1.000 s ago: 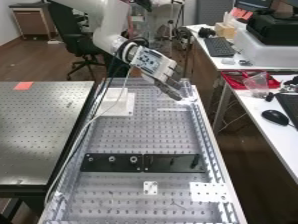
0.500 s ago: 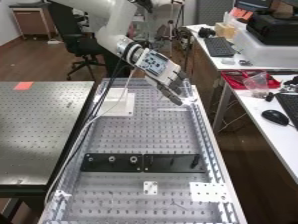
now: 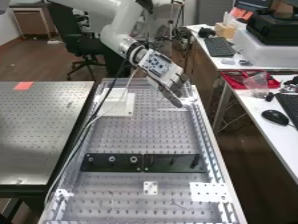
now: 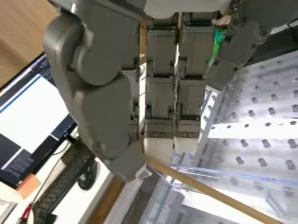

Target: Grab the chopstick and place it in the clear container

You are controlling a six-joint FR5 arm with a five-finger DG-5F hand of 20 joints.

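So the hand is up over the far right corner of the tabletop, tilted, with its fingers angled down towards the right edge. The white arm comes in from the upper left in the high view.

Grip's pretty narrow: looks like it's got the chopstick pinched by one end, between the thumb tip and the fingertips. The fingers themselves are fairly straight, and the thumb comes across to meet them. The actual contact spot is partly tucked behind the thumb, so I can't see all of it. The rest of the stick pokes out at a slant, crossing in front of the see-through walls of the clear container. Can't really tell how high above those walls it is, or whether it's touching them.

As for the other stuff on the tabletop, there's a white block on a flat base near the far left corner. Two dark plates sit end to end, running crosswise between the left and right edges. Nearer the near edge there's a small white plate around the middle, plus a bigger white plate with holes by the right edge. Some cables run down along the left edge.

Off to the right is a white desk with a mouse and a red tray on it.
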